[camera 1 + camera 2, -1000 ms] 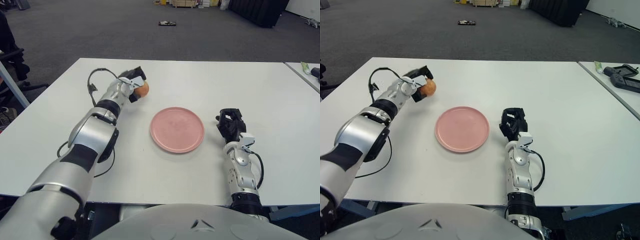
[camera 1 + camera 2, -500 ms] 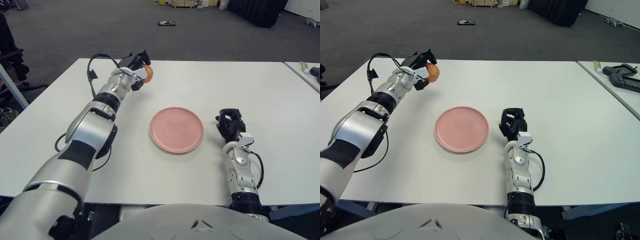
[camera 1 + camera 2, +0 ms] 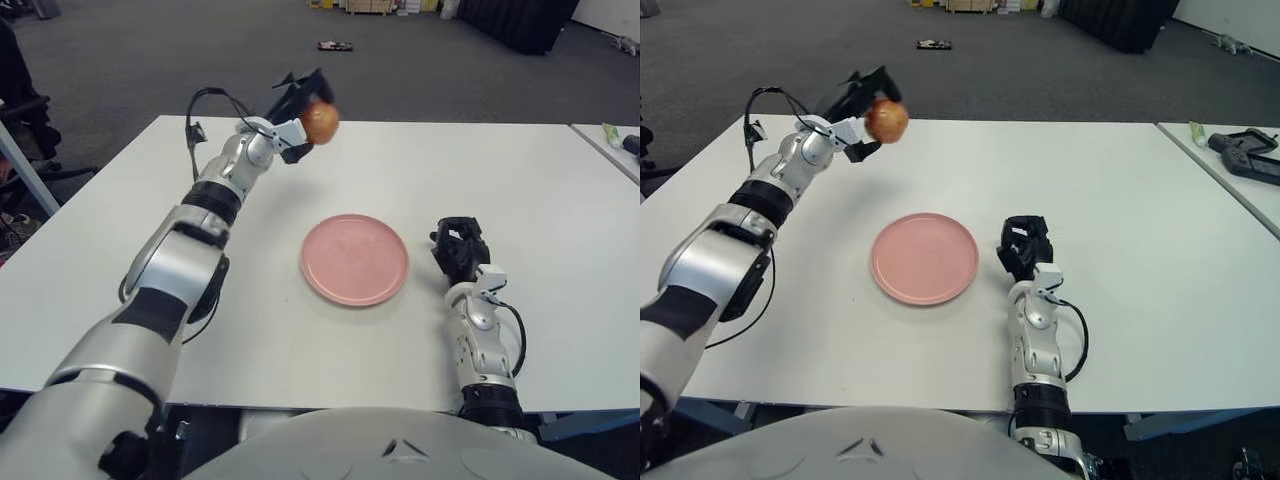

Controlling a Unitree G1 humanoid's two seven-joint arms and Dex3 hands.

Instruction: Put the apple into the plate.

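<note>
Gripping the apple (image 3: 321, 121) aloft at upper left, the left hand (image 3: 293, 113) clears the surface (image 3: 560, 200) for carrying toward the pink plate (image 3: 355, 259); the right hand (image 3: 458, 246), curled and empty, shows beside its right edge.

Reddish-orange apple (image 3: 320, 121) aloft beyond the empty round pink plate (image 3: 354, 259) flat on the table.

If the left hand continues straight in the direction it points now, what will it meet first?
Probably nothing: the left hand, holding the apple above the table, points forward and right, past the plate. Depth is unclear.
</note>
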